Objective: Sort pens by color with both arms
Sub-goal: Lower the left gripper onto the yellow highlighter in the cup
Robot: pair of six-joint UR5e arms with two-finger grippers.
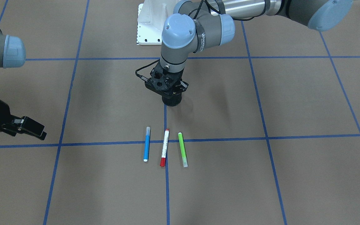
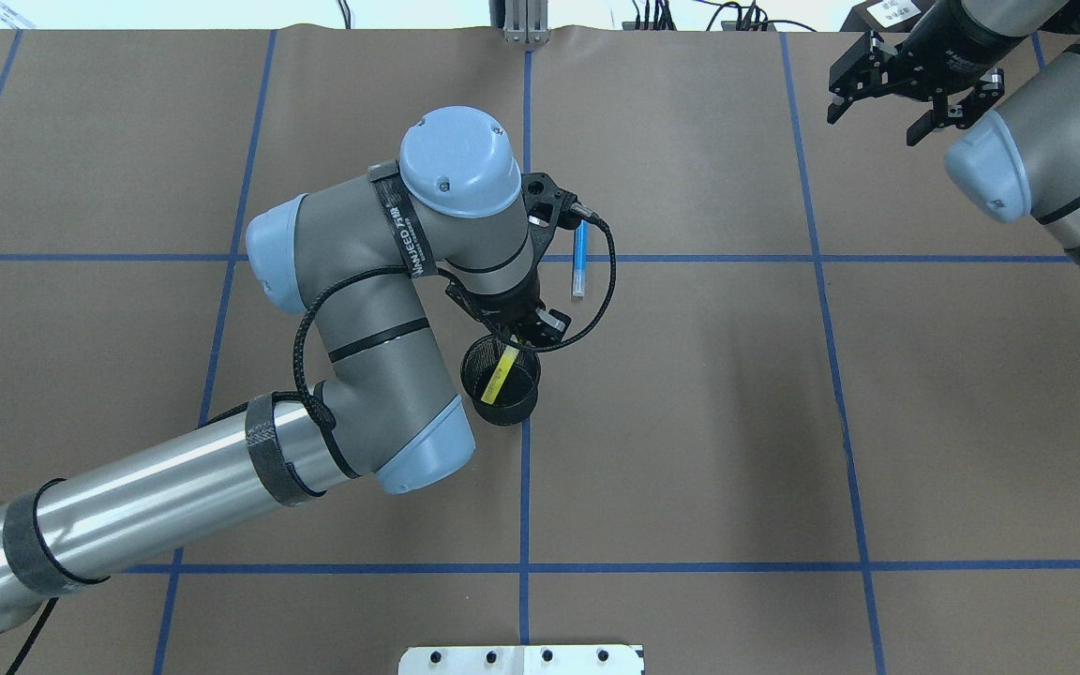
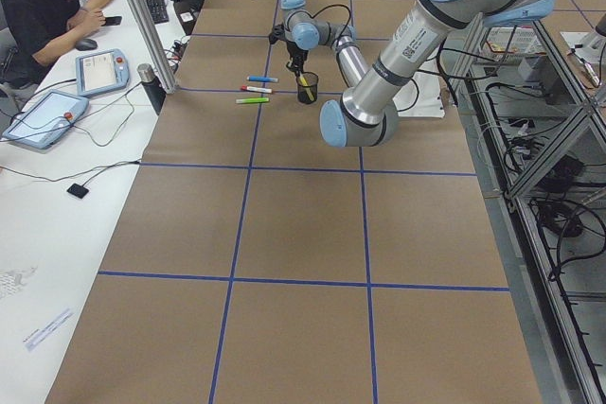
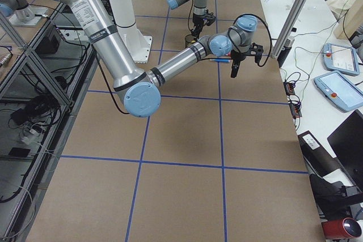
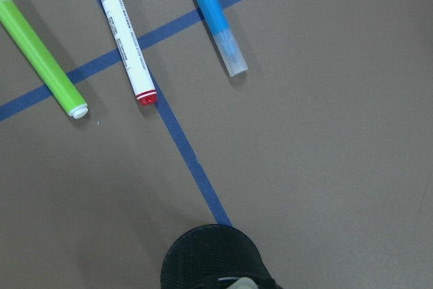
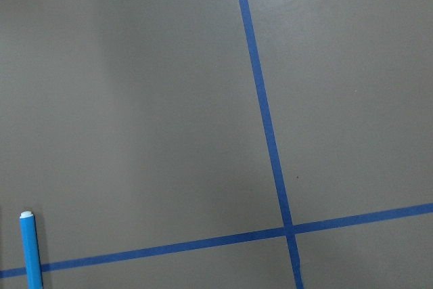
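Three pens [image 1: 165, 147] are shown unsorted lower centre; the mesh cup [image 2: 505, 417] holding the yellow pen [image 2: 499, 375] could be toppled by the left gripper [image 2: 526, 333] (partly open), the right gripper [image 2: 872, 127] being spread, empty.

The table [image 1: 292, 187] is brown with blue lines [image 1: 223, 140], the mesh cup [image 2: 508, 414] black. Blue pen [image 1: 147, 143], red-capped white pen [image 1: 164, 147], green pen [image 1: 182, 149], yellow pen [image 2: 498, 373].

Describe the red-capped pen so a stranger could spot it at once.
Find the black mesh cup mid-table. Three pens lie side by side near it, across a blue tape line. It is the middle pen: white body, between the blue pen and the green pen.
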